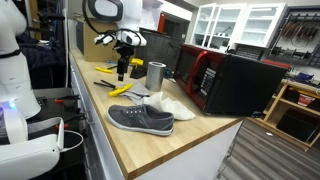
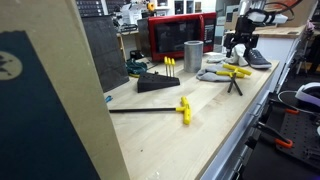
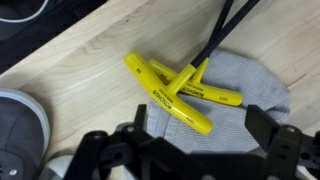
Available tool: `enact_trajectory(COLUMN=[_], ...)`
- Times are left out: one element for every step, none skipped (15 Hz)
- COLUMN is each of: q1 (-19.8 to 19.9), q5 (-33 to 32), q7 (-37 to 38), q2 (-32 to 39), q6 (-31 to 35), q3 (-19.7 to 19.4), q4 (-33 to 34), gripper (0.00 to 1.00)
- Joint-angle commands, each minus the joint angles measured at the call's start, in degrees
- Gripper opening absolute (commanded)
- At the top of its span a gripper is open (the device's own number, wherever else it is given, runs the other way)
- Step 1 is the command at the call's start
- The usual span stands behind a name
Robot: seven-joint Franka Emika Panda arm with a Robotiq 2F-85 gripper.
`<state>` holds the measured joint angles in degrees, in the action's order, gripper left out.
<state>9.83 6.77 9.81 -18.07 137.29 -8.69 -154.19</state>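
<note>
The tool (image 3: 198,130) hangs open above yellow-handled wrenches (image 3: 172,92) on a pale wooden counter (image 1: 205,135), with a microwave (image 1: 236,82) behind.

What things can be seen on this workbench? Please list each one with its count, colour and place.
wrenches: at least two, yellow handles and black shafts, crossed on the cloth below the gripper
cloth: one, grey, under those wrenches
shoe: one, grey with a white sole, near the bench edge
cup: one, grey metal, in front of the microwave
microwave: one, red and black, at the back of the bench
long wrench: one, yellow handle, lying alone
stand: one, black, holding yellow-handled tools
bench: one, light wood
gripper: one, black, open, above the wrenches
</note>
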Motion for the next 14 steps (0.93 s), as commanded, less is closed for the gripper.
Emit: enact_trajectory(q1=[0.51,0.11,-0.45,-1.14,-1.77,-2.17,-2.42,-2.57,-2.52,-2.65,-2.48,-2.69,-2.92,-2.84], q5=[2.72,4.22,6.06,8.29,10.43,12.22,14.11,15.61,16.80,18.02,18.56,19.57,20.43,20.73], q7=[5.14,6.82,8.23,9.51,10.31,11.00,11.71,12.43,13.33,13.86,14.95,15.59,15.90,16.91], q2=[-0.05,-0.03,-0.32,1.77,1.81,2.38,3.12,3.85,4.51,5.12,5.74,5.49,5.44,5.46], q6=[8.21,9.79,11.00,10.82,12.31,14.27,16.30,18.00,19.19,20.16,20.50,18.99,18.38,17.47], q3=[0.87,1.11,1.42,1.61,1.89,2.11,2.16,2.21,2.20,2.14,2.30,2.26,2.23,2.45], q4=[-5.27,-6.44,-7.65,-5.43,-5.97,-5.93,-5.86,-5.78,-5.78,-5.77,-5.77,-5.77,-5.76,-5.72], gripper=[1.00,1.00,1.00,1.00,1.00,1.00,1.00,1.00,1.00,1.00,1.00,1.00,1.00,1.00])
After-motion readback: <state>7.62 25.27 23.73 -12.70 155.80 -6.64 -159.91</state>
